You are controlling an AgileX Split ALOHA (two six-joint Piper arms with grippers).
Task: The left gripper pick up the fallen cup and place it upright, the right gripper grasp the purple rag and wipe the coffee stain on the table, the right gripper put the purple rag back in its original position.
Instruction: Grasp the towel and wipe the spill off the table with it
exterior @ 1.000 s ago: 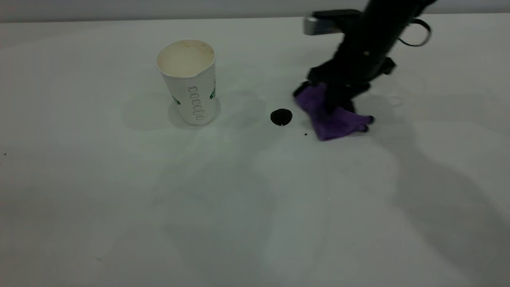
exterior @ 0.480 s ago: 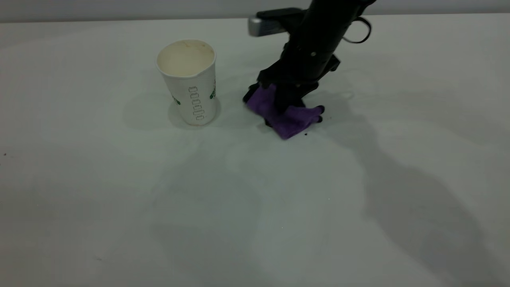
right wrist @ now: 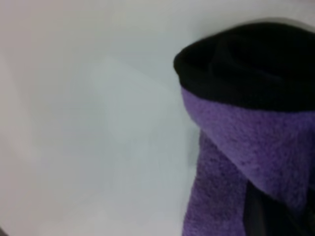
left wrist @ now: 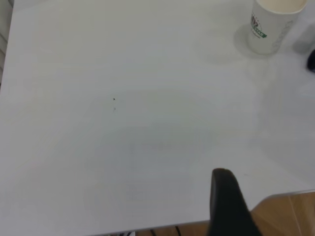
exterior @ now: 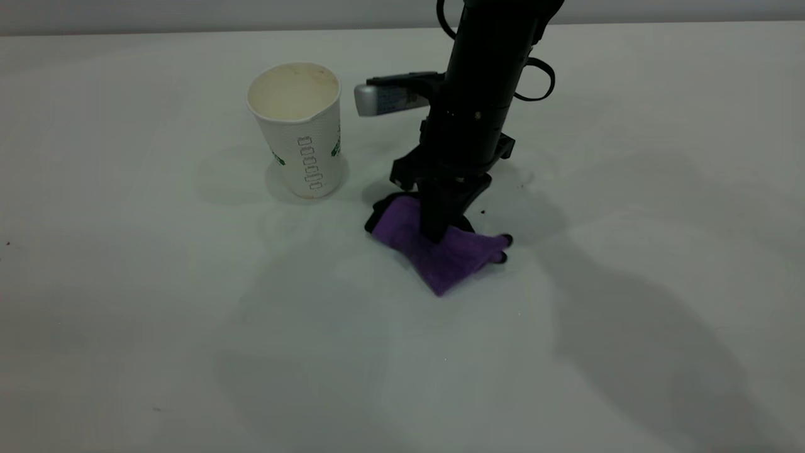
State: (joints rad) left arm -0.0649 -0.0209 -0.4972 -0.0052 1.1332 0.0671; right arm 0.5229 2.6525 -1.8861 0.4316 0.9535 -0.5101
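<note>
The white paper cup (exterior: 295, 132) stands upright on the table, and also shows in the left wrist view (left wrist: 271, 27). My right gripper (exterior: 435, 234) is shut on the purple rag (exterior: 443, 255) and presses it onto the table, to the right of the cup and nearer the front. The rag fills much of the right wrist view (right wrist: 231, 147). No coffee stain shows on the table; only a tiny dark speck (exterior: 482, 212) lies beside the arm. My left gripper (left wrist: 224, 199) is out of the exterior view and sits back near the table's edge, far from the cup.
The white table (exterior: 188, 314) stretches wide around the cup and rag. In the left wrist view the table's edge (left wrist: 285, 195) and a wooden floor show beyond it.
My right gripper has dragged the rag left across the black coffee stain, then toward the front of the table. The stain no longer shows. The cup has not moved.
</note>
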